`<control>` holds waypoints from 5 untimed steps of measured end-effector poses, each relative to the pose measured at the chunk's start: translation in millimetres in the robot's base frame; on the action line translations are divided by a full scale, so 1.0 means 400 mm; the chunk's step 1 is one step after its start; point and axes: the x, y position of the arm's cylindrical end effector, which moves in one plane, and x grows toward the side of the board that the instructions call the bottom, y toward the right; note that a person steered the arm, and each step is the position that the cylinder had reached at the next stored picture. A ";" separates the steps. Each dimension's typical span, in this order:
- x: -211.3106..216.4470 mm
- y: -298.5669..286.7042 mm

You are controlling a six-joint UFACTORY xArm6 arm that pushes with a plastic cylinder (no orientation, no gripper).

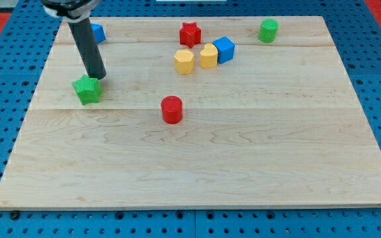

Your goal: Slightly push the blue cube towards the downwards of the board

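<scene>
The rod ends in my tip (98, 77), set on the wooden board (243, 165) at the left side, touching or just beside the upper right edge of the green star block (87, 89). The rod carries no jaws, so no open or closed state applies. It leans up and to the left, partly covering a blue block (98, 33) at the far left; that block's shape cannot be made out.

The blue cube (224, 49) sits well to the right of the tip, in the far central part of the board. Touching its left side is a yellow block (208, 56), with a yellow hexagonal block (184, 61) just beside that.

The red star block (190, 33) lies behind this row. A green cylinder (268, 30) stands at far right. A red cylinder (171, 109) stands alone near centre.
</scene>
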 end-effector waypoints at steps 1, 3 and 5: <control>-0.107 0.115; -0.160 0.355; -0.183 0.625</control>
